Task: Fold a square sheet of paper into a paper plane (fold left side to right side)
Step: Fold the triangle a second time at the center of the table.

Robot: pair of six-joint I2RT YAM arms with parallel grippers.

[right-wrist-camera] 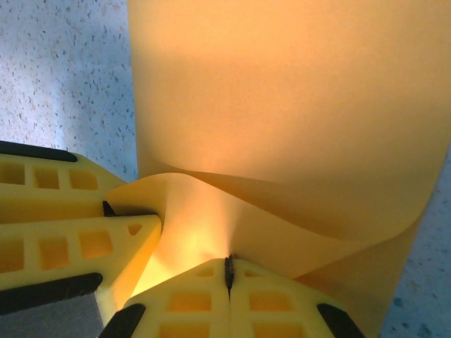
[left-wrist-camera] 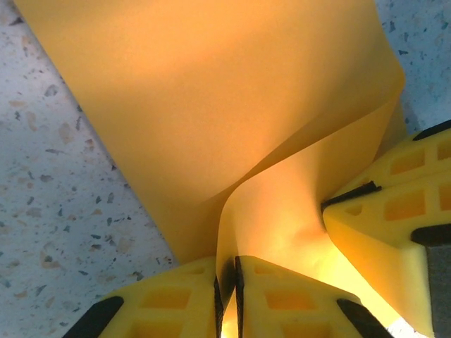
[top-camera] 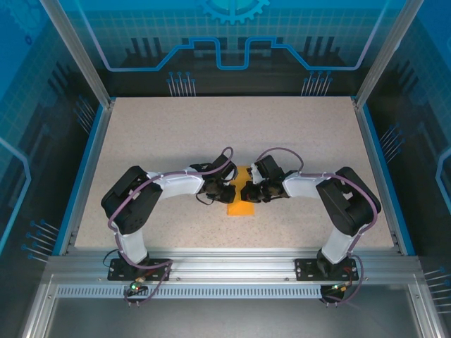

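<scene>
Orange paper (top-camera: pixel 241 206) is clamped along one raised edge by right gripper, with left gripper (left-wrist-camera: pixel 227 273) slightly open around it, apparently to be folded across.

Left fingers (top-camera: pixel 228 192) and right fingers (top-camera: pixel 251 191) meet at the orange square sheet of paper (top-camera: pixel 242 208) on the table (top-camera: pixel 176 134).

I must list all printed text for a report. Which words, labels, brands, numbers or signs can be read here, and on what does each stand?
None can be read.
The paper is plain orange, unprinted.
The back panel carries a gear drawing and lines, no letters.
The yellow fingers of the left tool bear no marks.
</scene>
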